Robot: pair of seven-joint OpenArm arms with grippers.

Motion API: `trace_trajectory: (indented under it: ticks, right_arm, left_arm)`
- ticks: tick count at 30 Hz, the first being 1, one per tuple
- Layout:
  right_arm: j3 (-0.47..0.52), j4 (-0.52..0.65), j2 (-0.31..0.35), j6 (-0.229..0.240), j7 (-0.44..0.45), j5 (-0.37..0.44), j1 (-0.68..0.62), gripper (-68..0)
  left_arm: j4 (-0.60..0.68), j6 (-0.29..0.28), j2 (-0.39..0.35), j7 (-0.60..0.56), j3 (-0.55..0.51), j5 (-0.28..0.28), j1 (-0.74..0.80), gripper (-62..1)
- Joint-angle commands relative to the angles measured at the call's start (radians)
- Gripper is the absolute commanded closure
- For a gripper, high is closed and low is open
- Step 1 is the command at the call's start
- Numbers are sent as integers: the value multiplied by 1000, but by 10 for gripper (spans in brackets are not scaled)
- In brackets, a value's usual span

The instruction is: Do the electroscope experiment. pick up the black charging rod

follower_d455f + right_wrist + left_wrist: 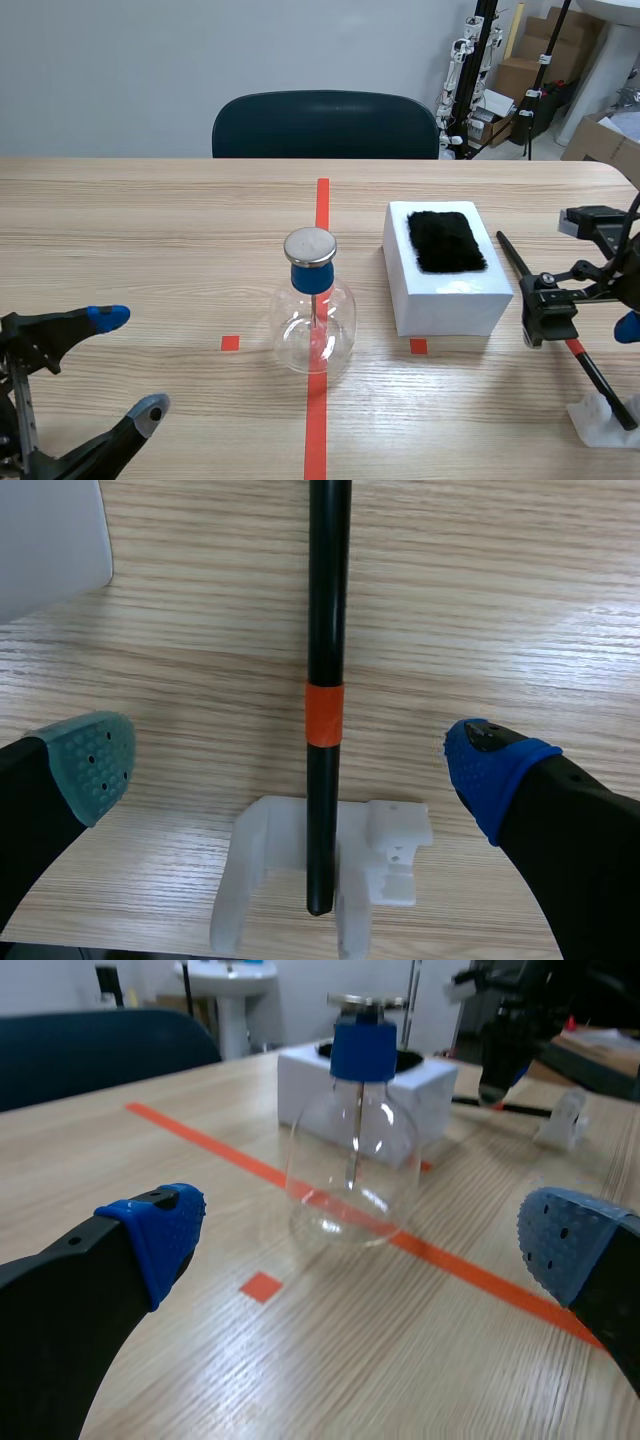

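Right wrist view: my right gripper (290,765) is spread wide and holds nothing. The black charging rod (328,630) runs between its fingers, near the table's (480,600) right edge, its end resting in a white stand (395,845). If I close too low, I could clip and topple that light stand. The rod is slim, glossy and orange-banded, so I judge it may slip.

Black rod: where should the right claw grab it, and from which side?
Take the black rod at its orange band, clear of the white stand propping its end. Come down from above: the thin shaft lies centred in the open right claw.
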Motion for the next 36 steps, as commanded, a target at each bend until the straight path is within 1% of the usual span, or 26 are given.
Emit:
trace_trajectory:
  ticks: [1, 3, 10, 16, 18, 25, 36]
  right_arm:
    - [11, -2, 16, -11, 9, -4, 32, -641]
    - [11, -24, 14, -22, 24, -7, 40, -641]
    - [11, -101, 14, -26, 82, -26, 80, -640]
    - [11, -118, 5, -33, 110, -34, 82, -640]
    - [11, -121, -5, -34, 108, -51, 82, -640]
    - [11, -121, -18, -33, 78, -71, 81, -640]
    - [11, -121, -19, -33, 58, -97, 67, -640]
  left_arm:
    - [13, 2, 1, -4, -4, -10, -10, -623]
    - [13, 2, 1, 3, -4, -10, -10, -623]
    - [13, 2, 0, 11, -4, -10, -10, -623]
    - [13, 2, -1, 11, -4, -13, -10, -623]
    - [13, 2, -1, 12, -4, -13, -10, -623]
    - [13, 2, 0, 15, -4, -13, -10, -623]
    - [13, 1, 0, 18, -4, -13, -12, -623]
